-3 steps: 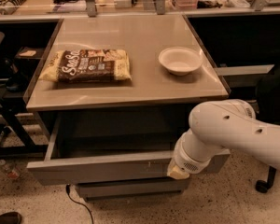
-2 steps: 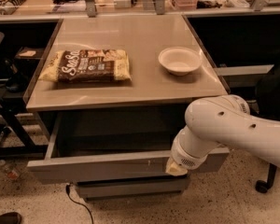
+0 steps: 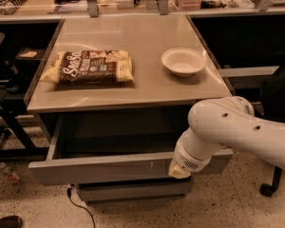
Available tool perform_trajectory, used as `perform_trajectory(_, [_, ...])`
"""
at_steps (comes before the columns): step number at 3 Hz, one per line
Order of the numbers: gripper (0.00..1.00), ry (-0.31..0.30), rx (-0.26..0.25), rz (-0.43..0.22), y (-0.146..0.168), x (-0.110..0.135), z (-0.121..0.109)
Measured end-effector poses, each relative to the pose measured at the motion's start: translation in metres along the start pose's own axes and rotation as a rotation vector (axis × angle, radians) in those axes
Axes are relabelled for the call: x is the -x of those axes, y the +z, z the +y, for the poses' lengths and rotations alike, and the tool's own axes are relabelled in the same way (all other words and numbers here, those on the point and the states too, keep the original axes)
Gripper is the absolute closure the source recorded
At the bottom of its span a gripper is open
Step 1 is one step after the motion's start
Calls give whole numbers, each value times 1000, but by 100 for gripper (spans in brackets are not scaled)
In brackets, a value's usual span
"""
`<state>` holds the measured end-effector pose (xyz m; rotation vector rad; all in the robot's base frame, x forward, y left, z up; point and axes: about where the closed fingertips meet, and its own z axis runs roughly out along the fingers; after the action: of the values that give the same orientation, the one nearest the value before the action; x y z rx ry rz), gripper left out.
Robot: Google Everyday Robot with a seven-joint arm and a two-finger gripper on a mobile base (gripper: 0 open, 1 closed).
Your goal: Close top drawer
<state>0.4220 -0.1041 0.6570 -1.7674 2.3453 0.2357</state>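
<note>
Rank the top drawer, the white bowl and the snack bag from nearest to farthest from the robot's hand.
The hand is low, right of centre.
1. top drawer: at the hand, under the table.
2. white bowl: on the table, right side.
3. snack bag: on the table, left side.

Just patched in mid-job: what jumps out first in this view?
The white arm fills the lower right, its gripper at the front of the top drawer, which stands pulled open. On the tabletop above: a brown snack bag left, a white bowl right.
</note>
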Motion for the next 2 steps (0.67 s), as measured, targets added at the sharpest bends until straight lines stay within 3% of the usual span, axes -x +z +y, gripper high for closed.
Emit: perform_trajectory(2, [11, 0, 0, 0, 0, 0, 0])
